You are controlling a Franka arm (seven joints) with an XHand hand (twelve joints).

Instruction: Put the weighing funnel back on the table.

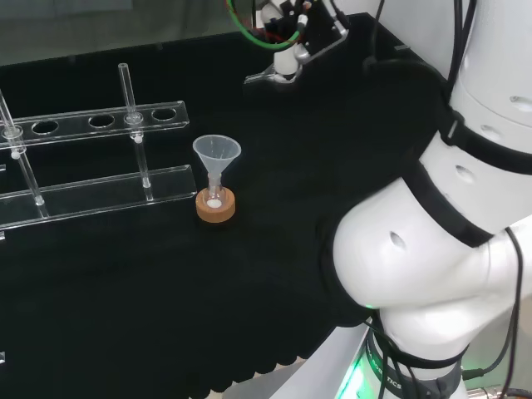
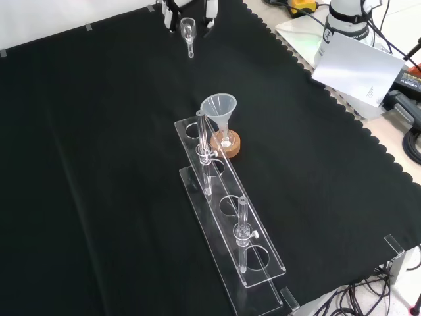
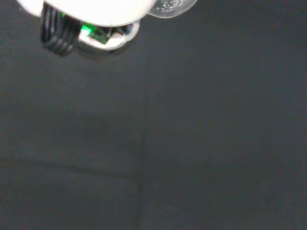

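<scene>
The hand, at twelve o'clock in the front view, has its fingers closed on the weighing funnel, stem down, high above the desk and well apart from the funnel at its six o'clock. This looks like the set-down step. The next move calls for lowering it onto the cloth, then opening the fingers.

The arm stands with its 2 big white links stacked at the head view's right and extends toward that view's top centre, where the hand hangs. In the front view the hand enters at the top edge with its fingers pointing down, curled on 2 sides of the weighing funnel and pinching it.
</scene>
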